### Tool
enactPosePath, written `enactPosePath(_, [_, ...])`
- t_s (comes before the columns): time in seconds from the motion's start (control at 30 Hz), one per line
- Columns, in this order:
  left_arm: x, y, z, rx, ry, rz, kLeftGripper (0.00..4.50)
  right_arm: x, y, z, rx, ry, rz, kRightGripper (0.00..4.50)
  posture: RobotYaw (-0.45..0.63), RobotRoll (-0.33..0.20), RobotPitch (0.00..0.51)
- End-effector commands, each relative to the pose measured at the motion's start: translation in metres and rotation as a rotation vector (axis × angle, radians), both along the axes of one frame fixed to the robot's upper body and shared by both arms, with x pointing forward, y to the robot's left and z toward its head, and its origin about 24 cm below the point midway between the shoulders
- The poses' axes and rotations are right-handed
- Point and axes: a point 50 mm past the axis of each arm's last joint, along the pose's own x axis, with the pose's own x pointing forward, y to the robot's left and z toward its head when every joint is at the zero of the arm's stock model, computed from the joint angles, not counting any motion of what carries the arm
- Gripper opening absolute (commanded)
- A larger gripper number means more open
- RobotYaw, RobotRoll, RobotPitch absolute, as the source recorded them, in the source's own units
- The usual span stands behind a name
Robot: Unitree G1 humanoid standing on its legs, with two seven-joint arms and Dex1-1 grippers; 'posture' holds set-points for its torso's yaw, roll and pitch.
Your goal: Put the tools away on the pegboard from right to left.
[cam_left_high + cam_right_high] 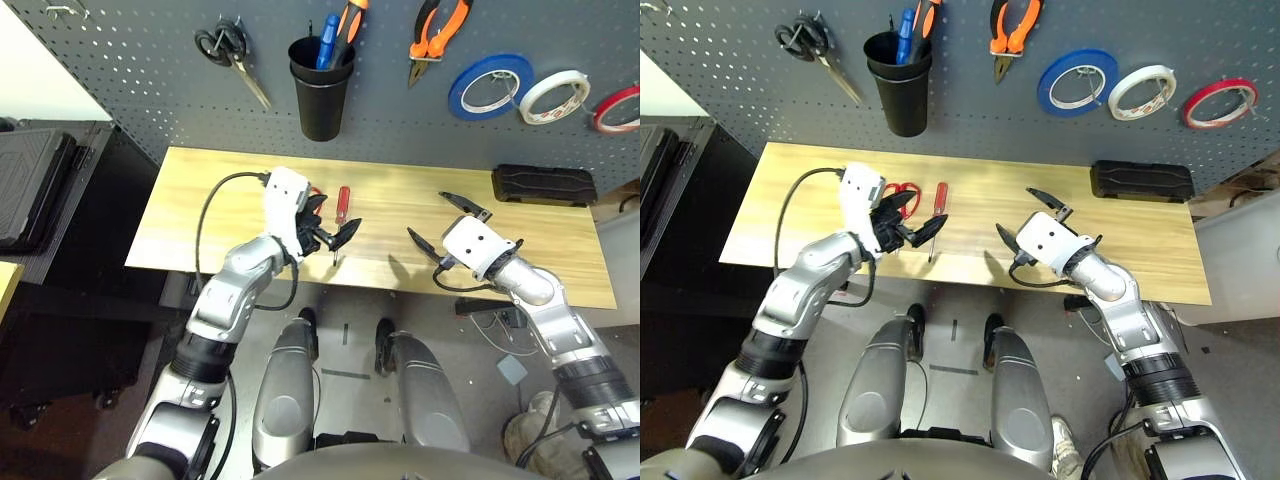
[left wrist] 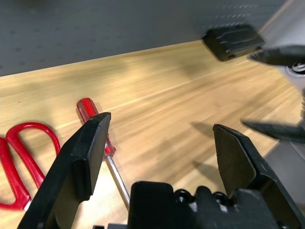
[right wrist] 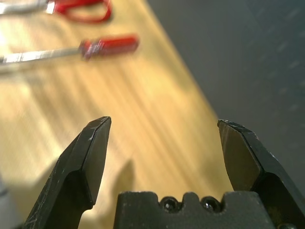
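On the pegboard (image 1: 120, 70), head views: black scissors (image 1: 232, 55) hang at far left, then a black cup (image 1: 321, 88), orange pliers (image 1: 438, 30), blue tape (image 1: 490, 87), white tape (image 1: 553, 96) and red tape (image 1: 617, 109) at far right. Below, a wooden worktop (image 1: 230, 170) carries a red screwdriver (image 1: 340, 215) near its middle, handle toward the back edge and tip toward the front edge. Red scissors (image 1: 902, 190) lie just beside it on its left, partly hidden by the left end effector (image 1: 335, 231), which hangs released over the two tools with fingers spread. The right end effector (image 1: 447, 222) is likewise released and empty, over the right half of the worktop near the front edge. A black case (image 1: 544, 185) rests at the back right corner.

Left wrist view: both fingers (image 2: 83, 157) stand wide apart with nothing between them. Screwdriver (image 2: 90, 114) and scissors (image 2: 26, 152) lie flat on the worktop (image 2: 157, 105) beyond, side by side; whether they touch cannot be told. The case (image 2: 232, 42) sits at the far edge.

Right wrist view: the right end effector (image 3: 162, 138) is spread and empty above bare worktop (image 3: 143, 105). The screwdriver (image 3: 102, 46) and scissors (image 3: 83, 9) lie well apart from it.
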Motion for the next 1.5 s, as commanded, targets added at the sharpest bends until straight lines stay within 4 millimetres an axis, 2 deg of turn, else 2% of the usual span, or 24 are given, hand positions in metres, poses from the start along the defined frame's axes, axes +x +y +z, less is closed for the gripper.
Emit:
enactPosePath(0.03, [0.005,-0.003,-0.022,0.053,0.065,0.036,4.50,-0.006,0.003,-0.007,-0.029,0.068,0.002,4.47,0.14,0.000,0.335])
enactPosePath(0.2, [0.024,-0.008,-0.041,0.086,0.158,0.118,4.50,-0.009,0.010,-0.011,-0.044,0.113,-0.003,4.47,0.11,0.000,0.343])
enactPosePath(0.5, [0.044,-0.012,-0.060,0.114,0.237,0.194,4.50,-0.016,0.019,-0.005,-0.051,0.111,0.004,4.47,0.04,0.000,0.344])
enactPosePath(0.87, [0.042,-0.018,-0.078,0.125,0.319,0.213,4.50,-0.029,0.017,0.010,-0.060,0.070,-0.008,4.47,-0.06,0.000,0.320])
enactPosePath(0.9, [0.041,-0.018,-0.079,0.130,0.322,0.215,4.10,-0.030,0.016,0.012,-0.058,0.066,-0.011,4.50,-0.07,0.000,0.318])
enactPosePath(0.97, [0.039,-0.019,-0.082,0.133,0.332,0.224,3.58,-0.030,0.016,0.016,-0.054,0.056,-0.016,4.50,-0.08,0.000,0.314])
enactPosePath(1.2, [0.038,-0.017,-0.086,0.133,0.342,0.262,0.89,-0.032,0.012,0.022,-0.039,0.045,-0.010,4.50,-0.06,0.000,0.313])
enactPosePath(1.5, [0.040,-0.018,-0.079,0.071,0.295,0.278,0.81,-0.028,0.006,0.015,0.044,0.090,0.056,4.50,0.01,0.000,0.321])
